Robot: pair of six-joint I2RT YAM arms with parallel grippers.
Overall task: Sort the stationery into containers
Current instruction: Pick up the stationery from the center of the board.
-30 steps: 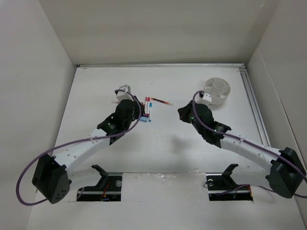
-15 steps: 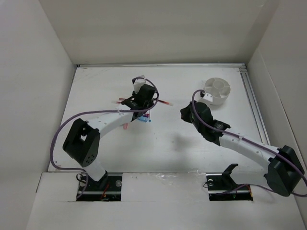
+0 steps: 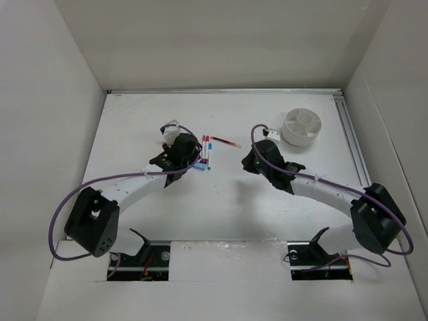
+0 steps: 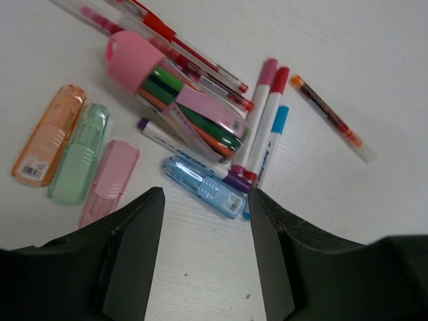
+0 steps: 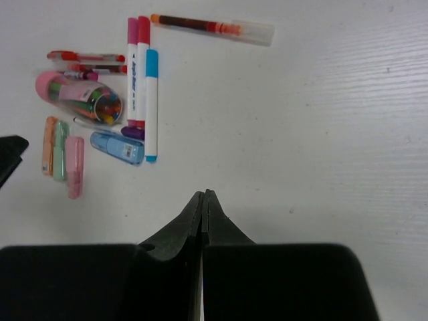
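Left gripper [image 4: 204, 261] hangs just short of the stationery [image 4: 194, 127], jaws apart and empty. Ahead lie four flat pastel cases [image 4: 79, 154], orange, green, pink and blue, in translucent ribbed plastic. With them are a clear tube [image 4: 177, 100] with a pink cap, three white markers [image 4: 264, 120] side by side, and thin red pens [image 4: 180, 47] behind. All look light, stiff and smooth. The round ones may roll or squirt out, so each is best pinched across its middle. The cases sit low on the tabletop [image 4: 334, 234] and want the jaws at their long edges.

Right gripper [image 5: 202, 214], jaws pressed together on nothing, faces the same cluster from well away. A lone clear pen [image 5: 210, 27] lies apart.

From above, the round white tub [image 3: 301, 127], divided inside, stands far right, well apart from the pile.
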